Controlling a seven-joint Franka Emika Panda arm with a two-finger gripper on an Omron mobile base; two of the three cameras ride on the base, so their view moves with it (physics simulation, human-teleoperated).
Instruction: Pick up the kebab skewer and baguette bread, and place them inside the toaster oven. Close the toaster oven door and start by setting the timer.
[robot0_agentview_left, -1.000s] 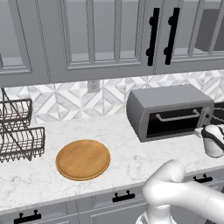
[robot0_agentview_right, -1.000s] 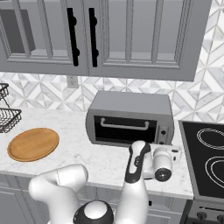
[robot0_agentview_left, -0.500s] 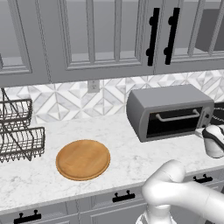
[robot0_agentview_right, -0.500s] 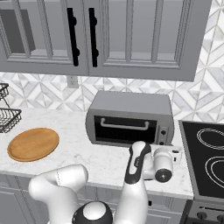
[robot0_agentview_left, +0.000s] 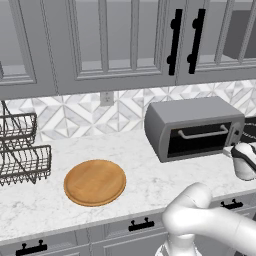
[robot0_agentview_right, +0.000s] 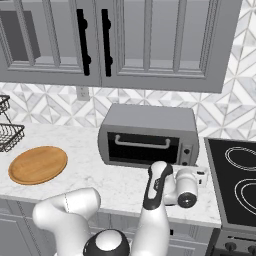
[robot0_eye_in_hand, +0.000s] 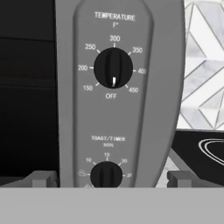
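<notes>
Before the toaster oven (robot0_agentview_right: 147, 135), nothing has shifted — pincer (robot0_eye_in_hand: 107, 177) spread wide.

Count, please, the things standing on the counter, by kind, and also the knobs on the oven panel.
Toaster oven: 1
Round wooden board: 1
Wire rack: 1
Knobs, temperature knob and timer knob: 2
Total: 5

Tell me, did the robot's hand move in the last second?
No. In the right base view the gripper sits at the same place in front of the toaster oven knob panel as before, jaws open, lined up with the timer knob.
</notes>
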